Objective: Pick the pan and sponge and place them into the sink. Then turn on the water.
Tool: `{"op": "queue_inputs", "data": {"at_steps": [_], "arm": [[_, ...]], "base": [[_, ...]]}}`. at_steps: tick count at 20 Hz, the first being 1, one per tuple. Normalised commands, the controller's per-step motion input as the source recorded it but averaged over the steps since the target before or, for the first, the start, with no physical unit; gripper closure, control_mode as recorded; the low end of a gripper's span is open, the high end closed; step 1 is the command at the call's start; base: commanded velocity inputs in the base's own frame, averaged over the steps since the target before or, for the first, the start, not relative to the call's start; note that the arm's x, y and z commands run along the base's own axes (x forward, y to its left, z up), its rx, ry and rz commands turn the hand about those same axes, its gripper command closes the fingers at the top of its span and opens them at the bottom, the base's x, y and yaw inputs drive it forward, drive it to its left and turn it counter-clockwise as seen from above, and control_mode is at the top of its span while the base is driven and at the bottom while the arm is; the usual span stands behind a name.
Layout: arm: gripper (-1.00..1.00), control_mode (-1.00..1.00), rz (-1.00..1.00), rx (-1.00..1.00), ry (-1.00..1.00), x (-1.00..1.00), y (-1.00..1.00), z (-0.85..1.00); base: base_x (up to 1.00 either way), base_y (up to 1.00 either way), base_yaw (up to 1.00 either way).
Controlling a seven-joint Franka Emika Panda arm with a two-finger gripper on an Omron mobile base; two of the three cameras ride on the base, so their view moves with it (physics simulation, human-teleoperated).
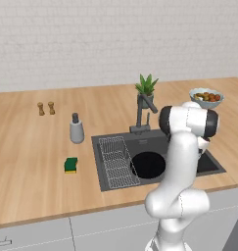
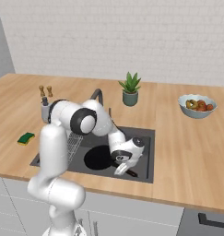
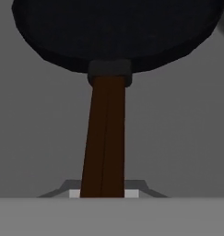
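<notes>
You've got the gripper [image 2: 124, 168] down inside the sink [image 2: 143, 161], near the basin's front right corner, fingers pressed together on the pan's brown handle [image 3: 104, 138]; in the hand view the handle runs straight up from between the fingertips to the black pan [image 3: 113, 32]. In the right base view the pan [image 2: 98, 156] is a black disc in the middle of the basin, right of the wire rack [image 2: 74, 142], but you can't tell whether it's resting on the floor or just above it. In the left base view the pan [image 1: 149, 164] sits beside the rack [image 1: 115, 162], and the arm's upper links cover the basin's right side. The sponge [image 1: 71, 164] is on the counter [image 1: 32, 162] left of the sink, apart from its rim, green top up with the yellow layer showing at the edge. Faucet [image 1: 142, 115] stands at the sink's back edge, plant pot [image 1: 146, 93] just behind it. Soap dispenser [image 1: 77, 129] sits off the sink's back left corner, two shakers [image 1: 46, 108] further back left. Bowl of fruit [image 1: 206, 97] is toward the counter's back right.
</notes>
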Motion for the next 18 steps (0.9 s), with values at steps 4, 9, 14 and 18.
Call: {"op": "queue_inputs", "data": {"at_steps": [4,9,14,18], "arm": [[-1.0,-1.0,0.0,0.0,-0.07,0.22,0.0,-0.04],[-1.0,-1.0,-0.01,0.0,-0.04,0.0,0.0,0.21],[-1.0,-1.0,-0.02,0.0,0.03,0.0,0.03,0.83],[-1.0,-1.0,-0.04,-0.01,0.14,-0.04,0.17,1.0]], "base": [[0.0,0.0,0.0],[0.0,0.0,0.0],[0.0,0.0,0.0],[0.0,0.0,0.0]]}}
